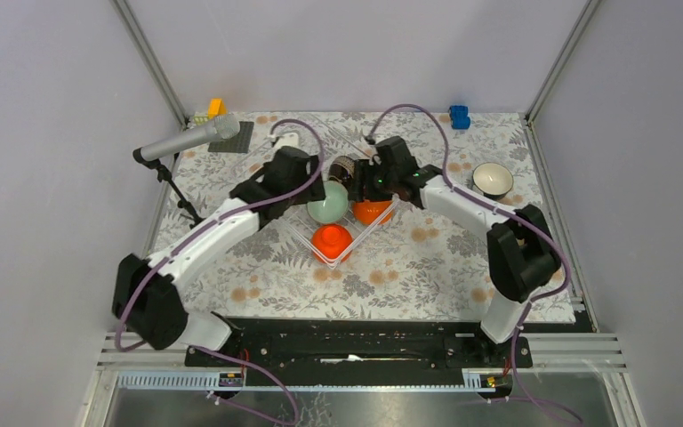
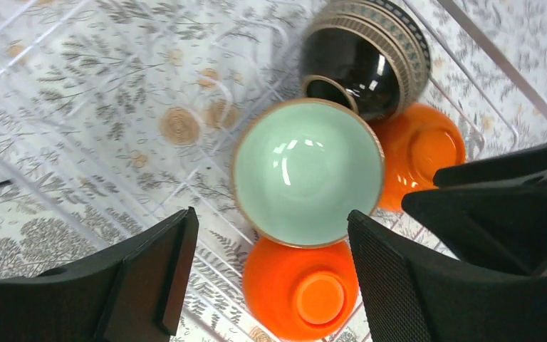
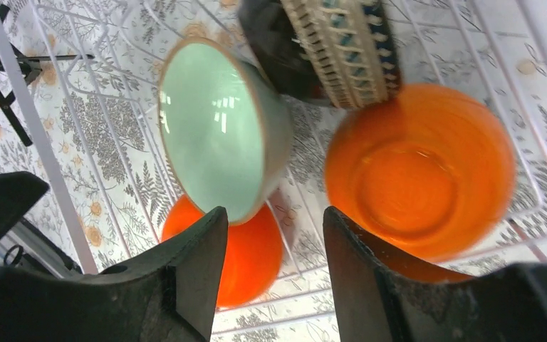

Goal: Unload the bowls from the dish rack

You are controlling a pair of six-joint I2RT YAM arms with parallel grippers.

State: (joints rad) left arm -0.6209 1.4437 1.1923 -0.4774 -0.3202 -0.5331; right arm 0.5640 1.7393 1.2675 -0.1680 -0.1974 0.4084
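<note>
Five bowls: two orange, the near orange bowl (image 1: 331, 240) and the right orange bowl (image 1: 372, 212); one mint bowl (image 1: 327, 201); one dark brown bowl (image 1: 343, 167); one cream bowl (image 1: 492, 179), far right. One wire rack (image 2: 507, 69). One microphone (image 1: 191, 140), one grey mat (image 1: 233, 138), far left. Two toy blocks: orange block (image 1: 216, 108) far left, blue block (image 1: 459, 116) far right.

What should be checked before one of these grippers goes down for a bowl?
1. Left gripper open: ok, nothing held.
2. Left gripper lined up over the mint bowl: not ok, its right finger is over the rim.
3. Mint bowl sitting level: not ok, it is tilted over an orange bowl.
4. Right gripper open: ok, nothing between its fingers.
5. Room between the two grippers: cannot tell, both crowd the dish rack.
</note>
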